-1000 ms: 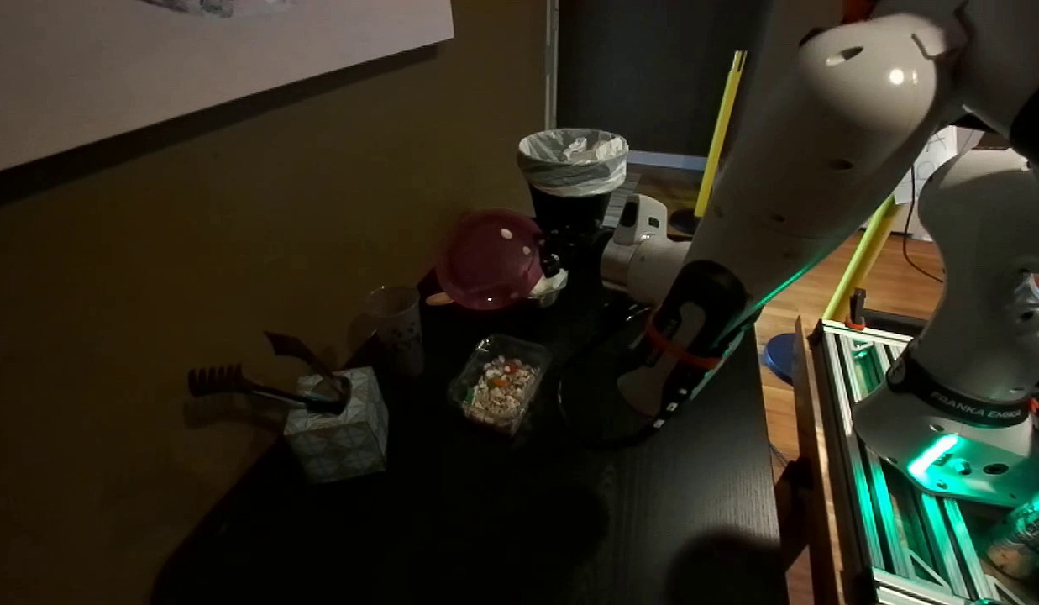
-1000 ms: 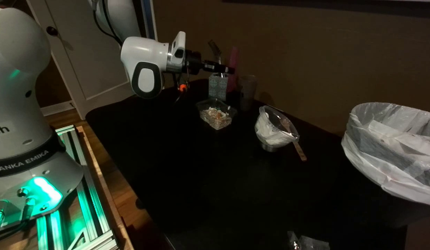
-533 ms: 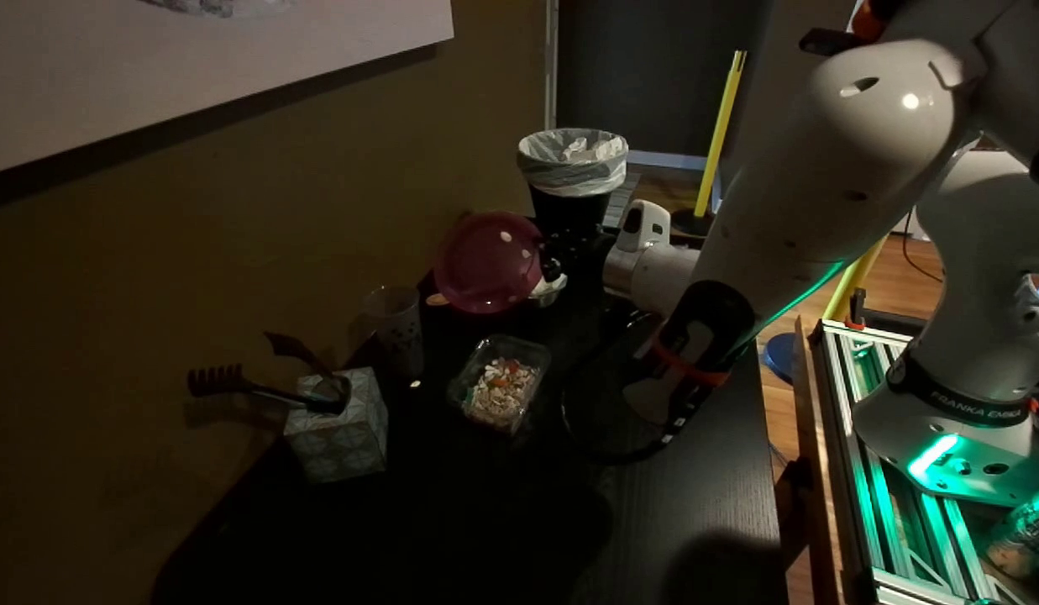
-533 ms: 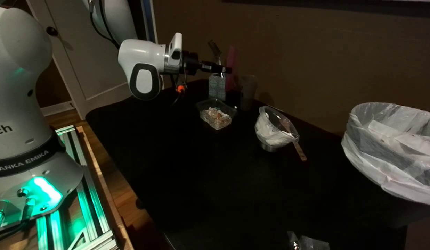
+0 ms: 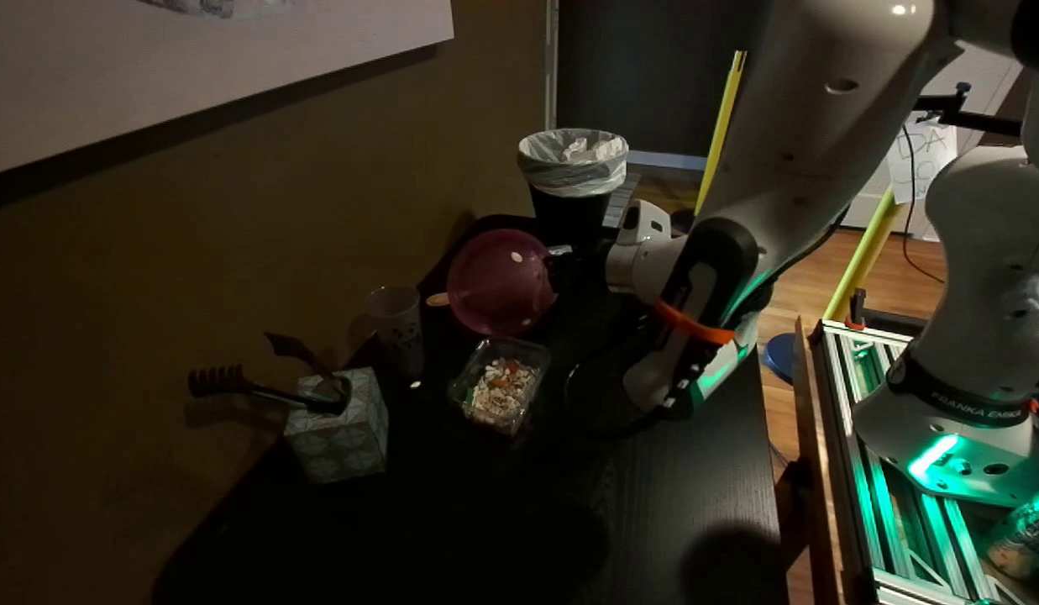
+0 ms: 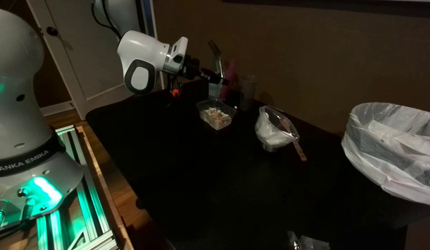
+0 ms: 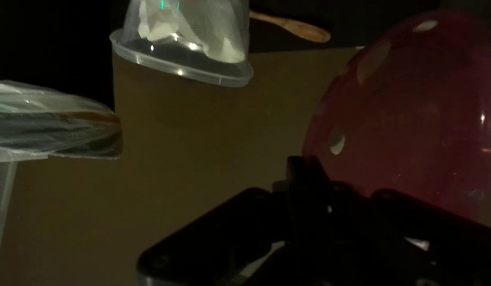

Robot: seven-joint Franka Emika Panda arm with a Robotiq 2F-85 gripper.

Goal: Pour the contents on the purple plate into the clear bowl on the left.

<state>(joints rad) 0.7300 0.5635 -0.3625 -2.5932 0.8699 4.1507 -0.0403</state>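
The purple plate is on edge, almost vertical, above the table beside the clear container. A few pale bits cling to its face. It also shows as a thin pink edge and at the right of the wrist view. My gripper is shut on the plate's rim; it also shows in an exterior view. The clear container, holding pale flakes with orange bits, stands on the table below the plate; it also shows in an exterior view.
A clear bowl with white contents and a wooden-handled utensil stands farther along; the plate hides the bowl in an exterior view. A cup, a patterned box with utensils and a lined bin are nearby. A pale bit lies near the cup.
The plate and gripper have lowered, and the gripper now points more downward. Fewer pale bits show on the plate. A pale bit now lies on the table near the cup.
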